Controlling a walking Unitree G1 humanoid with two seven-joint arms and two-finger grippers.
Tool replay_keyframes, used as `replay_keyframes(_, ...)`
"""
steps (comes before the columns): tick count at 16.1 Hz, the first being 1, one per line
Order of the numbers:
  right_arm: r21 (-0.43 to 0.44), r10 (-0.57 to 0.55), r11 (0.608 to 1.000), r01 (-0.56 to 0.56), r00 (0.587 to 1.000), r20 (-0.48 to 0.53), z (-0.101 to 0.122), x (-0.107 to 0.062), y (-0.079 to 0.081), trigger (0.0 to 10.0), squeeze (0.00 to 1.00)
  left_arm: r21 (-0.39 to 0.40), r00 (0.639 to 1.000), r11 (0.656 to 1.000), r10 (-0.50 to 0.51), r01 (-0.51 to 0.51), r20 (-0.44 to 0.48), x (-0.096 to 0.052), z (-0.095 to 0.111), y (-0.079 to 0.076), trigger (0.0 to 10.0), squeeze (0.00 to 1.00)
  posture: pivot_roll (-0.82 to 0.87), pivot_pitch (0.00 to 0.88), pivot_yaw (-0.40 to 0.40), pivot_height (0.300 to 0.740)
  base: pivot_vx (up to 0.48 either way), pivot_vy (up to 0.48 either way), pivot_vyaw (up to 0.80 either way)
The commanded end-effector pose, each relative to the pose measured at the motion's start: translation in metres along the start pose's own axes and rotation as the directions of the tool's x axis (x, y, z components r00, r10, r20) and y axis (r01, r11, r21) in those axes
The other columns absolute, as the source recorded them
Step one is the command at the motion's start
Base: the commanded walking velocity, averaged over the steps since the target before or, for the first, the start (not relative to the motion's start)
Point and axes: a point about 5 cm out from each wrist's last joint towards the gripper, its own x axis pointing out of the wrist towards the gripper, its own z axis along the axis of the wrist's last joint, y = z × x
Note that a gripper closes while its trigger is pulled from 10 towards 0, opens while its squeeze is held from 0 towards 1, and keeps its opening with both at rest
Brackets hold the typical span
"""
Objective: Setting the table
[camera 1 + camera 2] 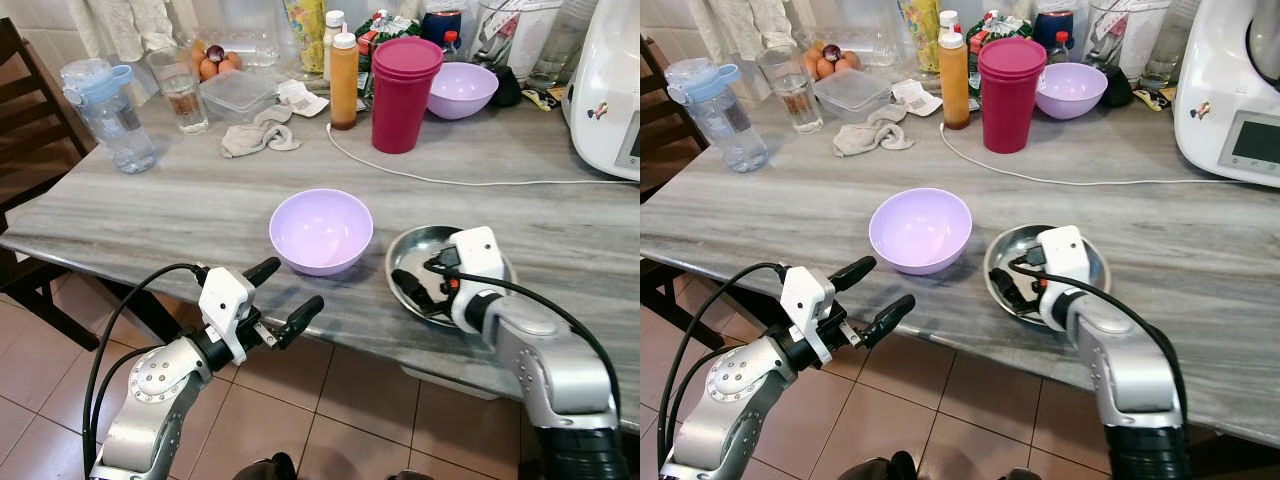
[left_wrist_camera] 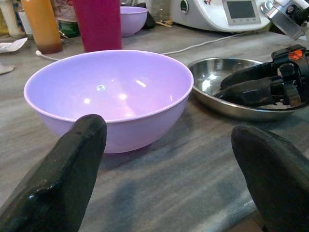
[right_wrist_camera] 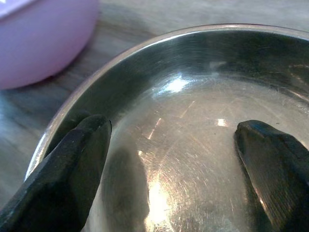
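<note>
The shallow round steel dish (image 1: 432, 250) lay lower right on the grey tabletop (image 1: 150, 200); the right tool (image 1: 418, 288) was wide open inside it. Steel looked stiff and slippery; its rim seemed the best hold.

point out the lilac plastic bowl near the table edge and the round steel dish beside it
lilac plastic bowl (image 1: 321, 230), left eye view, inner bottom.
round steel dish (image 1: 1092, 254), right eye view, far inner wall.

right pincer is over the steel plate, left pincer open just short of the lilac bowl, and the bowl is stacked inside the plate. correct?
Not quite. The lilac bowl stands on the table beside the steel plate, not inside it; the left eye view shows the two side by side. The rest holds: right pincer over the plate, left pincer open just short of the bowl.
</note>
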Motion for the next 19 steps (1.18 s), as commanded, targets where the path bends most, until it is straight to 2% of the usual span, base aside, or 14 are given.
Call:
replay_keyframes(1, 0.002, 0.035, 0.999, -0.035, 0.999, -0.003, 0.0, 0.004, 0.006, 10.0, 1.0, 0.011, 1.0, 1.0, 0.009, -0.009, -0.018, -0.003, -0.003, 0.001, 10.0, 0.0, -0.22, 0.126, 0.064, 0.74, 0.0, 0.0, 0.0)
replay_keyframes(4, 0.005, 0.061, 0.998, -0.061, 0.998, 0.002, 0.002, 0.01, 0.012, 10.0, 1.0, 0.01, 1.0, 1.0, 0.013, -0.012, -0.02, -0.003, -0.003, 0.0, 10.0, 0.0, -0.21, 0.128, 0.061, 0.74, 0.0, 0.0, 0.0)
replay_keyframes(5, 0.013, 0.072, 0.997, -0.072, 0.997, 0.005, 0.002, 0.012, 0.014, 10.0, 0.96, 0.011, 1.0, 1.0, 0.014, -0.014, -0.021, -0.004, -0.003, 0.0, 10.0, 0.0, -0.21, 0.128, 0.061, 0.74, 0.0, 0.0, 0.0)
replay_keyframes(6, 0.016, 0.079, 0.997, -0.079, 0.997, 0.007, 0.003, 0.013, 0.016, 10.0, 0.73, 0.011, 1.0, 1.0, 0.014, -0.013, -0.021, -0.004, -0.003, 0.0, 10.0, 0.0, -0.21, 0.128, 0.061, 0.74, 0.0, 0.0, 0.0)
replay_keyframes(7, 0.018, 0.092, 0.996, -0.092, 0.996, 0.01, 0.004, 0.016, 0.02, 10.0, 0.59, 0.011, 1.0, 1.0, 0.013, -0.013, -0.021, -0.004, -0.003, 0.0, 10.0, 0.0, -0.21, 0.129, 0.06, 0.74, 0.0, 0.0, 0.0)
replay_keyframes(10, 0.023, 0.136, 0.99, -0.137, 0.99, 0.02, 0.007, 0.021, 0.032, 10.0, 0.58, 0.014, 1.0, 1.0, 0.012, -0.012, -0.021, -0.003, -0.003, 0.0, 10.0, 0.0, -0.2, 0.131, 0.06, 0.74, 0.0, 0.0, 0.0)
replay_keyframes(14, 0.027, 0.144, 0.989, -0.145, 0.989, 0.025, 0.007, 0.024, 0.036, 10.0, 0.58, 0.014, 1.0, 1.0, 0.013, -0.012, -0.024, -0.003, -0.004, -0.001, 10.0, 0.0, -0.2, 0.131, 0.061, 0.74, 0.0, 0.0, 0.0)
replay_keyframes(18, -0.025, 0.075, 0.997, -0.073, 0.993, 0.089, 0.016, 0.017, 0.025, 10.0, 0.58, 0.02, 0.999, 1.0, 0.021, -0.02, -0.025, -0.004, -0.003, 0.002, 10.0, 0.0, -0.2, 0.131, 0.062, 0.74, 0.0, 0.0, 0.0)
replay_keyframes(19, -0.039, 0.023, 0.999, -0.018, 0.991, 0.133, 0.021, 0.013, 0.018, 10.0, 0.53, 0.023, 0.999, 0.999, 0.024, -0.023, -0.025, -0.005, -0.002, 0.005, 10.0, 0.0, -0.2, 0.127, 0.062, 0.74, 0.0, 0.0, 0.0)
